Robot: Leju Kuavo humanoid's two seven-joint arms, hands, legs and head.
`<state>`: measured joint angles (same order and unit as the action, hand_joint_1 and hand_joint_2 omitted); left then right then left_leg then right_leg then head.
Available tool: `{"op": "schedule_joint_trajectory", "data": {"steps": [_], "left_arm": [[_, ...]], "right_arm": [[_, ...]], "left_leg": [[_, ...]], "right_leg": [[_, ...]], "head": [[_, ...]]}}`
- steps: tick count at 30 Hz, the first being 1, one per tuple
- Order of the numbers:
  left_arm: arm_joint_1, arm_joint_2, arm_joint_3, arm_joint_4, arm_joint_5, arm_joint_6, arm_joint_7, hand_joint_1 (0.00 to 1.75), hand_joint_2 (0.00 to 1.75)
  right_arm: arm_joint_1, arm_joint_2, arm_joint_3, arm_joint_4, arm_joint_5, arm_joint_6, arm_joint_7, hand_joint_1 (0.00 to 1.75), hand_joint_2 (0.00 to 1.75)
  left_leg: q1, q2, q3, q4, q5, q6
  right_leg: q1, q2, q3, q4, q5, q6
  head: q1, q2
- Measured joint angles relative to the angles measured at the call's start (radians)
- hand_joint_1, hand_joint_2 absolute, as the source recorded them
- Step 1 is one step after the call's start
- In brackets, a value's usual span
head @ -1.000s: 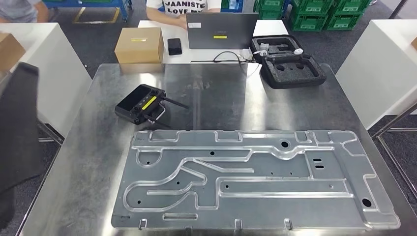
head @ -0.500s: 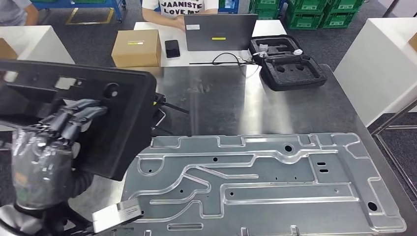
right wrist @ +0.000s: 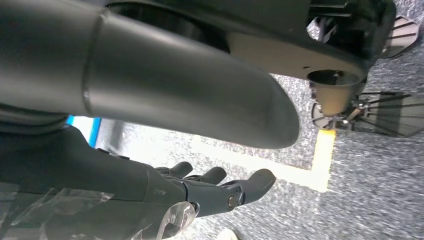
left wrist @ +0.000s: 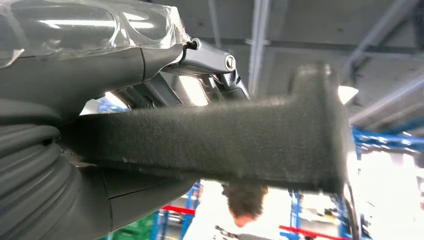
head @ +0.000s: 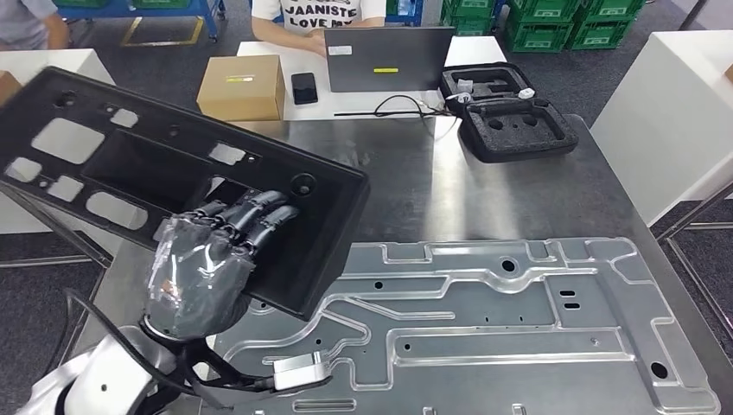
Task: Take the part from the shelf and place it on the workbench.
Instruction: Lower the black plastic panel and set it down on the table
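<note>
The part [head: 156, 173] is a large black plastic panel with several cutouts. It is tilted in the air over the left side of the steel workbench [head: 484, 199]. My left hand [head: 207, 259] grips its near edge, with the fingers lying across its upper face. In the left wrist view the panel's edge [left wrist: 225, 145] runs blurred across the picture in front of that hand [left wrist: 90, 50]. My right hand [right wrist: 200, 190] hangs over the grey floor with its fingers stretched out and nothing in them.
A large machined aluminium plate [head: 519, 320] covers the near half of the workbench. Beyond the bench are a cardboard box [head: 242, 86], a phone [head: 303, 86], a laptop [head: 389, 56] and a black foam case [head: 510, 117]. A person [head: 320, 13] sits behind the laptop.
My left hand has carried the black panel in from the left, up and over the bench, and tilted it flatter. The black controller on the bench is now hidden behind it.
</note>
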<state>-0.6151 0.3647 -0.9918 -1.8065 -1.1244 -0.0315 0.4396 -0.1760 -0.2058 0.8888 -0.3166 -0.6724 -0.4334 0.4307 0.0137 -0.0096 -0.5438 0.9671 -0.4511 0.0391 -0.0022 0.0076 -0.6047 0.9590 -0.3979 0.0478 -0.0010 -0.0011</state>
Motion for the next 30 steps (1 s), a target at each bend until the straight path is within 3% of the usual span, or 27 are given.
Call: {"op": "schedule_joint_trajectory", "data": {"steps": [2, 4, 5, 7, 8, 9, 10, 12, 14, 16, 19, 20, 22, 23, 24, 25, 28, 30], "left_arm": [[-0.007, -0.018, -0.014, 0.032, 0.015, 0.009, -0.007, 0.0, 1.75], [-0.014, -0.033, -0.025, 0.063, 0.032, 0.028, -0.015, 0.0, 1.75], [-0.017, -0.04, -0.029, 0.08, 0.039, 0.04, -0.018, 0.0, 1.75], [-0.017, -0.058, -0.04, 0.121, 0.063, 0.067, -0.016, 0.0, 0.87], [-0.016, -0.066, -0.044, 0.141, 0.076, 0.078, -0.013, 0.0, 0.44], [-0.015, -0.076, -0.05, 0.162, 0.091, 0.085, -0.011, 0.0, 0.0], [-0.014, -0.084, -0.053, 0.179, 0.103, 0.088, -0.009, 0.0, 0.0], [-0.016, -0.096, -0.057, 0.206, 0.124, 0.089, 0.0, 0.0, 0.0], [-0.018, -0.104, -0.057, 0.222, 0.138, 0.093, 0.012, 0.0, 0.0], [-0.016, -0.108, -0.056, 0.235, 0.146, 0.101, 0.024, 0.0, 0.0], [-0.011, -0.109, -0.053, 0.245, 0.153, 0.122, 0.039, 0.0, 0.0], [-0.009, -0.109, -0.051, 0.246, 0.157, 0.128, 0.042, 0.0, 0.0], [-0.002, -0.107, -0.048, 0.246, 0.164, 0.137, 0.049, 0.0, 0.0], [0.003, -0.105, -0.047, 0.246, 0.17, 0.14, 0.054, 0.0, 0.0], [0.007, -0.103, -0.044, 0.246, 0.176, 0.143, 0.059, 0.0, 0.0], [0.012, -0.1, -0.04, 0.245, 0.184, 0.148, 0.065, 0.0, 0.0], [0.018, -0.084, -0.017, 0.231, 0.202, 0.174, 0.085, 0.0, 0.0], [0.021, -0.069, 0.001, 0.212, 0.205, 0.19, 0.094, 0.0, 0.0]], "right_arm": [[-0.004, 0.004, 0.004, 0.0, 0.008, 0.002, 0.001, 0.0, 0.0], [-0.009, 0.007, 0.007, 0.0, 0.016, 0.003, 0.004, 0.0, 0.0], [-0.01, 0.009, 0.008, 0.0, 0.019, 0.004, 0.005, 0.0, 0.0], [-0.012, 0.013, 0.011, 0.0, 0.024, 0.006, 0.006, 0.0, 0.0], [-0.013, 0.015, 0.012, 0.0, 0.026, 0.007, 0.006, 0.0, 0.0], [-0.013, 0.017, 0.012, 0.0, 0.026, 0.009, 0.006, 0.0, 0.0], [-0.013, 0.019, 0.013, 0.0, 0.026, 0.01, 0.006, 0.0, 0.0], [-0.012, 0.025, 0.013, 0.0, 0.026, 0.011, 0.006, 0.0, 0.0], [-0.011, 0.03, 0.013, 0.0, 0.025, 0.011, 0.006, 0.0, 0.0], [-0.008, 0.032, 0.013, 0.001, 0.023, 0.011, 0.006, 0.0, 0.0], [-0.001, 0.031, 0.014, 0.001, 0.017, 0.008, 0.006, 0.0, 0.0], [0.003, 0.031, 0.014, 0.001, 0.015, 0.006, 0.006, 0.0, 0.0], [0.01, 0.031, 0.014, 0.002, 0.012, 0.004, 0.006, 0.0, 0.0], [0.013, 0.031, 0.014, 0.002, 0.011, 0.003, 0.006, 0.0, 0.0], [0.016, 0.031, 0.014, 0.002, 0.011, 0.002, 0.006, 0.0, 0.0], [0.019, 0.031, 0.014, 0.002, 0.009, 0.001, 0.006, 0.0, 0.0], [0.025, 0.031, 0.014, 0.003, 0.003, -0.003, 0.006, 0.0, 0.0], [0.028, 0.032, 0.014, 0.003, 0.0, -0.004, 0.006, 0.0, 0.0]], "left_leg": [[0.002, 0.001, 0.002, 0.0, -0.004, -0.011], [0.004, 0.002, -0.024, 0.055, -0.038, -0.02], [0.005, 0.003, -0.053, 0.113, -0.066, -0.023], [0.005, 0.003, -0.127, 0.259, -0.12, -0.027], [0.004, 0.003, -0.152, 0.302, -0.128, -0.028], [0.004, 0.003, -0.156, 0.3, -0.114, -0.027], [0.003, 0.003, -0.135, 0.249, -0.081, -0.024], [-0.002, 0.004, -0.063, 0.091, -0.009, -0.01], [-0.01, 0.004, -0.021, -0.001, 0.02, 0.002], [-0.015, 0.004, -0.018, -0.013, 0.023, 0.007], [-0.006, 0.004, -0.005, -0.027, 0.034, 0.02], [-0.002, 0.005, 0.0, -0.031, 0.037, 0.023], [0.0, 0.005, 0.002, -0.031, 0.038, 0.025], [0.001, 0.005, 0.002, -0.031, 0.037, 0.025], [0.002, 0.004, 0.003, -0.031, 0.036, 0.025], [0.004, 0.003, 0.004, -0.03, 0.035, 0.023], [0.013, -0.002, 0.007, -0.022, 0.026, 0.008], [0.012, -0.003, 0.005, -0.016, 0.021, -0.006]], "right_leg": [[-0.003, 0.0, 0.003, -0.005, 0.002, -0.01], [-0.007, -0.001, 0.006, -0.01, 0.004, -0.021], [-0.008, -0.001, 0.007, -0.01, 0.004, -0.024], [-0.007, 0.0, 0.008, -0.01, 0.003, -0.029], [-0.006, 0.001, 0.008, -0.01, 0.002, -0.03], [-0.005, 0.002, 0.009, -0.01, 0.001, -0.031], [-0.003, 0.004, 0.011, -0.01, 0.001, -0.031], [0.0, 0.005, 0.014, -0.01, 0.0, -0.03], [0.002, 0.006, 0.014, -0.01, -0.001, -0.024], [0.0, 0.004, 0.016, -0.012, -0.001, -0.014], [-0.003, 0.003, 0.011, 0.007, -0.019, 0.003], [-0.004, 0.002, -0.007, 0.053, -0.046, 0.009], [-0.01, 0.001, -0.072, 0.196, -0.116, 0.02], [-0.013, 0.001, -0.105, 0.264, -0.14, 0.026], [-0.016, 0.0, -0.121, 0.296, -0.145, 0.03], [-0.02, -0.001, -0.117, 0.286, -0.129, 0.034], [-0.029, -0.003, -0.009, 0.072, -0.03, 0.046], [-0.029, 0.001, 0.027, -0.004, -0.008, 0.04]], "head": [[0.0, 0.0], [-0.001, 0.0], [-0.002, 0.0], [-0.003, 0.0], [-0.003, 0.0], [-0.003, 0.0], [-0.003, 0.0], [-0.003, 0.0], [-0.003, 0.0], [-0.002, 0.0], [-0.002, 0.0], [-0.001, 0.0], [0.0, 0.0], [0.0, 0.0], [0.0, 0.0], [0.0, 0.0], [0.0, 0.0], [0.002, 0.0]]}}
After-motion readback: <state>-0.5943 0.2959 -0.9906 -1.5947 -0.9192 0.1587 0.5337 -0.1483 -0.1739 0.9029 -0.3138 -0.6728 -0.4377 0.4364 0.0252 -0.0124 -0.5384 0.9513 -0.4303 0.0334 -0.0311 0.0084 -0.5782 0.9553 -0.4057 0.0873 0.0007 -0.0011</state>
